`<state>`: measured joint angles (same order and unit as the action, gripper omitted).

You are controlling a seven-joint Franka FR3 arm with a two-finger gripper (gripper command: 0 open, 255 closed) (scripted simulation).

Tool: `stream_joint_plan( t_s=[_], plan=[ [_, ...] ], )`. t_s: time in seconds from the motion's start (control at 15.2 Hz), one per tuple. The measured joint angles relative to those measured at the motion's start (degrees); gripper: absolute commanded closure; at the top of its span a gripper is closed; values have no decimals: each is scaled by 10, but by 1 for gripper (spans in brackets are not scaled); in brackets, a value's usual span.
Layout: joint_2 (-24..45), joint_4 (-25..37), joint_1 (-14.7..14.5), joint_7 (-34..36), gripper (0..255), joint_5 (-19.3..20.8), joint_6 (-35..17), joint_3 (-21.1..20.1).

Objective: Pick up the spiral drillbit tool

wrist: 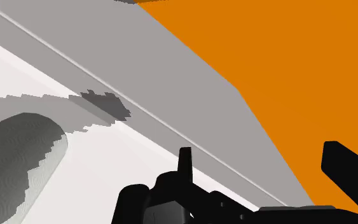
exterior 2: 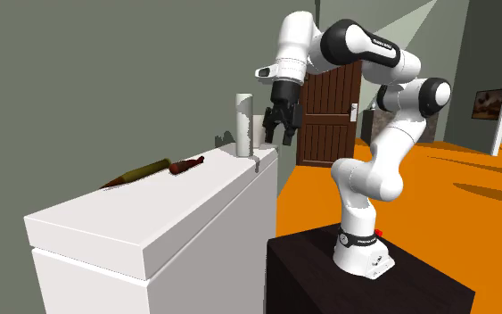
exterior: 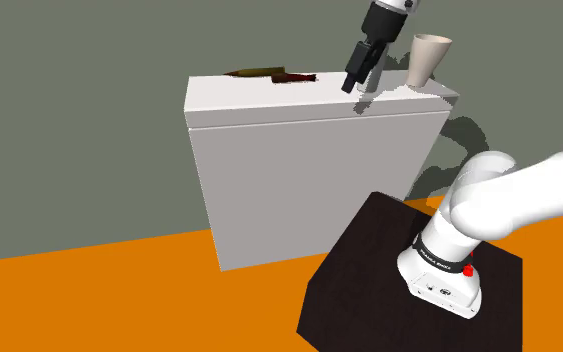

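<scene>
Drillbit [exterior: 296,77] [exterior 2: 186,164], reddish-brown, lies by the white counter's [exterior: 269,100] [exterior 2: 151,223] back edge beside an olive tool [exterior: 256,71] [exterior 2: 137,172]. The black gripper [exterior: 352,86] [exterior 2: 275,136] [wrist: 260,156] hovers, fingers apart, above the front edge near a pale cup [exterior: 427,58] [exterior 2: 243,125] [wrist: 18,159].

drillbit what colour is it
The drillbit is dark reddish-brown, clearest in the second exterior view.

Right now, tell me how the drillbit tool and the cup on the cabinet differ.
Pose: the drillbit tool lies flat; the cup stands upright.
Colour: the tool is dark reddish-brown; the cup is pale beige.
Place: the cup stands near the open gripper; the tool lies farther off.
Both rest on top of the white cabinet.
</scene>
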<state>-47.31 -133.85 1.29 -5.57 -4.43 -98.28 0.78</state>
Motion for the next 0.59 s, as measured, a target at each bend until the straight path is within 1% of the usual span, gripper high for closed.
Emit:
stream_joint_plan(
  t_s=[0.07, 0.2, 0.59],
  plan=[
    [0, 0, 0, 0, 0, 0, 0, 0],
    [22, 12, -7, -36, 0, 9, -7, 17],
    [138, 90, -44, -215, 0, 36, -33, 92]
  ],
)
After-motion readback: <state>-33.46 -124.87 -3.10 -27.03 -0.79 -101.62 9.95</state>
